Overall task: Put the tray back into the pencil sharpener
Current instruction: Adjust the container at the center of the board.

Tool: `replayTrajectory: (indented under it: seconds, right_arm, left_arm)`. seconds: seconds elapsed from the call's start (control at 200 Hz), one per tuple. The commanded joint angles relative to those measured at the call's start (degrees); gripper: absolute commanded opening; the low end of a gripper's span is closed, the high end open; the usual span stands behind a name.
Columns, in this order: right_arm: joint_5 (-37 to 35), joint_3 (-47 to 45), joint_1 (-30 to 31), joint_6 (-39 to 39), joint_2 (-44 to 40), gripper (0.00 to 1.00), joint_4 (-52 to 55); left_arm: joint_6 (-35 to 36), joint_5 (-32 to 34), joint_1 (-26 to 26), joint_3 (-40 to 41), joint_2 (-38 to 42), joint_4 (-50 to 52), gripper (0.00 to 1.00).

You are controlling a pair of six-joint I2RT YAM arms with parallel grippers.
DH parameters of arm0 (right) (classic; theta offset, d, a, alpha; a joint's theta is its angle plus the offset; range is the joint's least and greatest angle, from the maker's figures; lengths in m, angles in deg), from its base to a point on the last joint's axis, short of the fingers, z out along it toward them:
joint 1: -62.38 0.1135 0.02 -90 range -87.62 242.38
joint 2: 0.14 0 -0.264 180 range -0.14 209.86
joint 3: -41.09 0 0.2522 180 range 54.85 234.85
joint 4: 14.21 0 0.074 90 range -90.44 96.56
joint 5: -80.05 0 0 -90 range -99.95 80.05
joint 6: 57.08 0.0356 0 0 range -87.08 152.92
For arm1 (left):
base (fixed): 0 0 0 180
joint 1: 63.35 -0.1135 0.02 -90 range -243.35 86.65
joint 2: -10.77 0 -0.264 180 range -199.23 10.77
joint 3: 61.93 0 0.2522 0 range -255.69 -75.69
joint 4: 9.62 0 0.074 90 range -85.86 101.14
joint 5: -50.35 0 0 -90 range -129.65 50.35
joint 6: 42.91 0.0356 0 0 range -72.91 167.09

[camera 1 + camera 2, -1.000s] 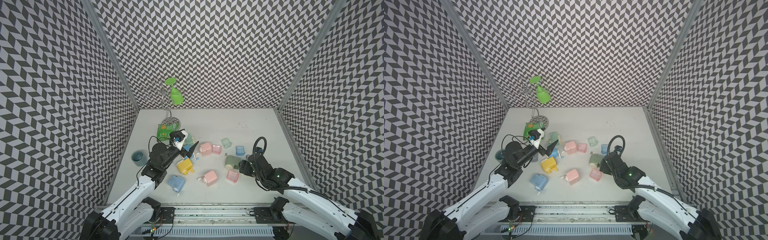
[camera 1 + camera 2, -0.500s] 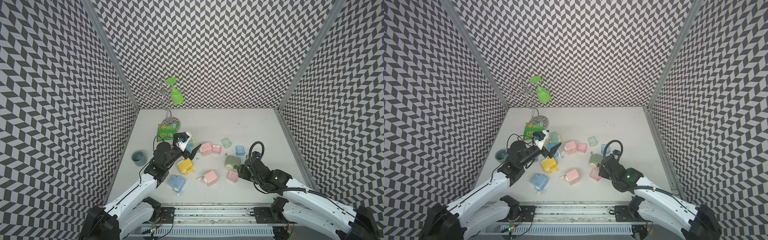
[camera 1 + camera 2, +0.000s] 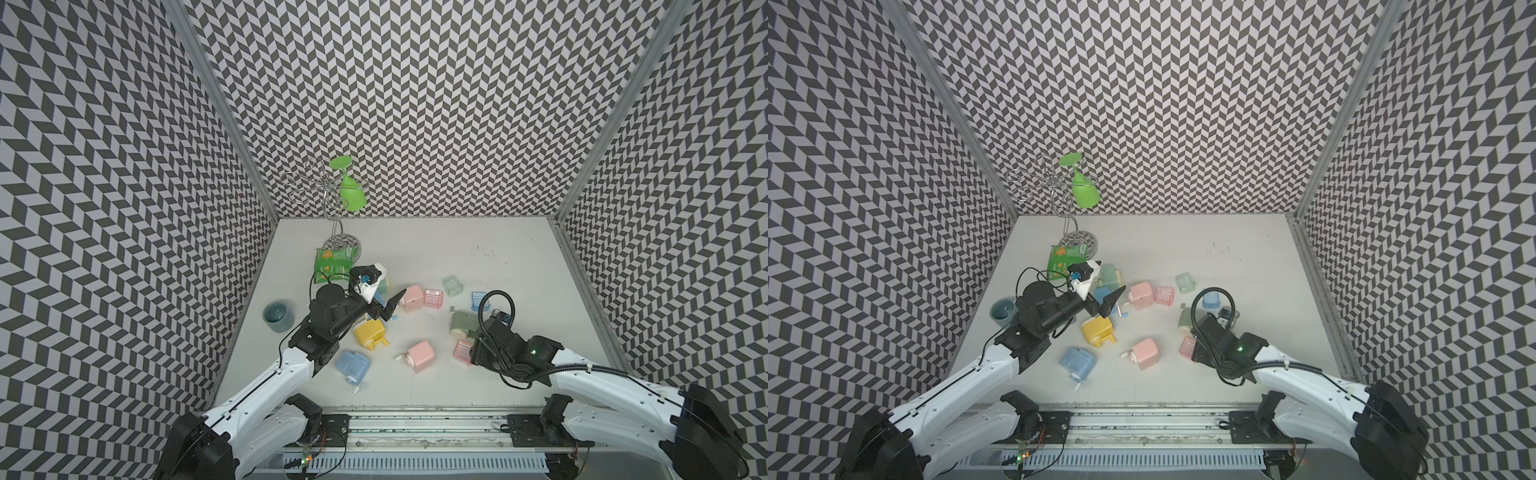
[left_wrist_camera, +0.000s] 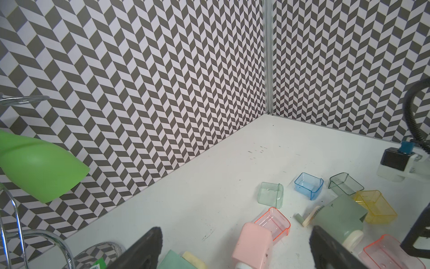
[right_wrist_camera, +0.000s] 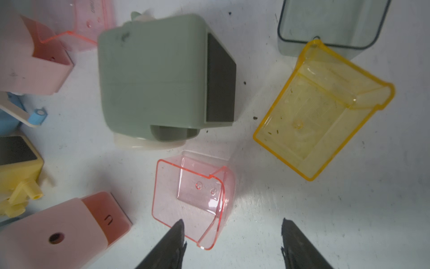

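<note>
Hovering the right gripper [image 5: 232, 222] astride one wall of the pink tray [image 5: 193, 198], jaws spread, pinching nothing. Leaving the tray loose on the table [image 3: 415, 249], at three o'clock of the pink pencil sharpener [image 3: 420, 355]. Holding the left gripper [image 4: 234, 233] spread wide, empty. Lifting and inserting both remaining.

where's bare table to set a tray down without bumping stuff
Bare: far table between back wall and pale green tray; front strip between the nearer pink sharpener and rail. Crowded: middle, yellow sharpener to green sharpener.
</note>
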Motion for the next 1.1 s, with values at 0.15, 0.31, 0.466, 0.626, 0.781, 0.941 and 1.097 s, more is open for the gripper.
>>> replayTrajectory:
  seconds: [0.15,0.31,0.466,0.626,0.781,0.941,1.097]
  right_arm:
    - [-1.0,3.0,0.5,0.7,3.0,0.58,-1.0]
    - [-1.3,3.8,0.5,0.5,5.2,0.52,-1.4]
    - [-0.6,4.2,0.5,0.6,7.6,0.45,-1.4]
    - [-0.4,3.9,0.5,0.5,10.2,0.35,-1.6]
    - [-0.5,4.4,0.4,-0.3,12.1,0.28,-1.1]
    - [-0.7,4.5,0.5,-0.6,12.5,0.21,-0.5]
    - [-0.9,4.3,0.5,-1.7,12.2,0.17,-0.1]
  left_arm:
    - [0.3,2.1,1.2,-3.5,0.7,3.2,1.00]
    - [0.8,1.7,1.3,-3.6,0.5,3.5,1.00]
    - [1.6,2.1,1.4,-3.8,0.4,4.3,1.00]
    - [1.6,2.1,1.3,-3.6,0.9,4.5,1.00]
    - [1.9,2.1,1.4,-3.7,1.0,5.0,1.00]
    - [2.0,2.1,1.5,-3.8,1.2,5.1,1.00]
    - [2.0,2.2,1.5,-3.7,1.5,5.1,1.00]
